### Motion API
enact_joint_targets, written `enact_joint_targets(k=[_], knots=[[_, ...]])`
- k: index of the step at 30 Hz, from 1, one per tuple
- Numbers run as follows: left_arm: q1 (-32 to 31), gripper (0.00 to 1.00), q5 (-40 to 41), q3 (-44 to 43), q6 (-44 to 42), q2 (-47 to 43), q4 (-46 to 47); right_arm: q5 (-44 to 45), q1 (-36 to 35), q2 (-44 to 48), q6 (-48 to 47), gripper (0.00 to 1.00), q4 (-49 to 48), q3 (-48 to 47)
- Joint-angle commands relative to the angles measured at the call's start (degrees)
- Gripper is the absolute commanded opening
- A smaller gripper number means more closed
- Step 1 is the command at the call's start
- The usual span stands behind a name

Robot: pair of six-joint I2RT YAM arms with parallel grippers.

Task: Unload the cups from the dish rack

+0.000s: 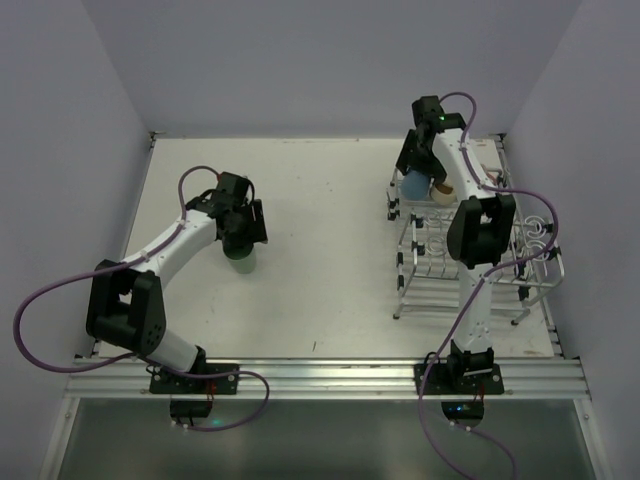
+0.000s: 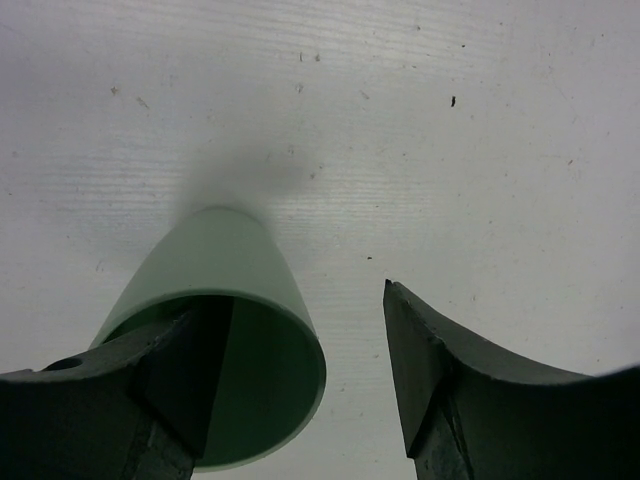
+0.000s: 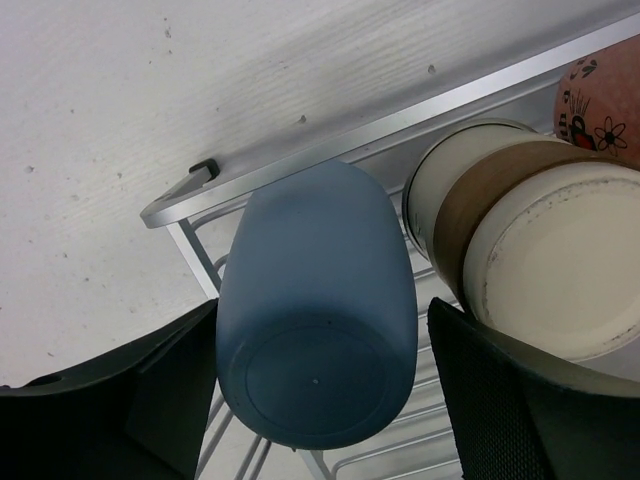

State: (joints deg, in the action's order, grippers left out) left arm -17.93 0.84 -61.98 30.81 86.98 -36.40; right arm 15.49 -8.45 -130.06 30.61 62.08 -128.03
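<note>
The pale green cup stands mouth up on the white table, left of centre. My left gripper is open over it. One finger reaches into the cup's mouth and the other stands apart from its wall. At the far end of the dish rack, the light blue cup sits bottom up. My right gripper is open and straddles it, with a thin gap at one finger. A cream-tan cup lies beside the blue one, with a salmon-pink cup behind it.
The rack stands along the table's right side, close to the right wall, and my right arm reaches over its spiral loops. The cream-tan cup presses close to my right gripper's outer finger. Grey walls enclose the table on three sides.
</note>
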Motion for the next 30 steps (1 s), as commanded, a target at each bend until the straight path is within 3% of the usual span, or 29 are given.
enact_joint_targets(k=[1,8,14,20,24,29,30], knots=[[-0.1,0.66,-0.6,-0.2,-0.7,-1.9,1.2,0.2,0.6,-0.5,-0.9,0.82,-0.6,-2.3],[-0.1,0.68,-0.6,-1.3,-0.6,-1.7,0.6,0.0,0.7,-1.7,-2.0,0.77,-1.0,-4.1],[-0.1,0.68,-0.6,-1.4,-0.7,-1.5,0.5,-0.4,0.8,-2.0,-3.1,0.89,-1.3,-4.8],[-0.1,0.69,-2.0,-2.0,-0.7,-0.8,0.5,-0.5,0.8,-2.3,-3.2,0.84,-1.4,-4.6],[-0.1,0.69,-2.0,-2.0,-0.7,-0.7,0.6,-0.7,0.8,-2.6,-3.3,0.68,-1.4,-4.8],[-0.1,0.69,-2.4,-2.4,-0.6,-1.3,0.5,-0.8,0.8,-2.0,-3.3,0.34,-1.8,-4.5],[-0.1,0.69,-2.5,-2.4,-0.5,-1.5,0.3,-0.7,0.8,-1.9,-3.1,0.21,-1.7,-4.4]])
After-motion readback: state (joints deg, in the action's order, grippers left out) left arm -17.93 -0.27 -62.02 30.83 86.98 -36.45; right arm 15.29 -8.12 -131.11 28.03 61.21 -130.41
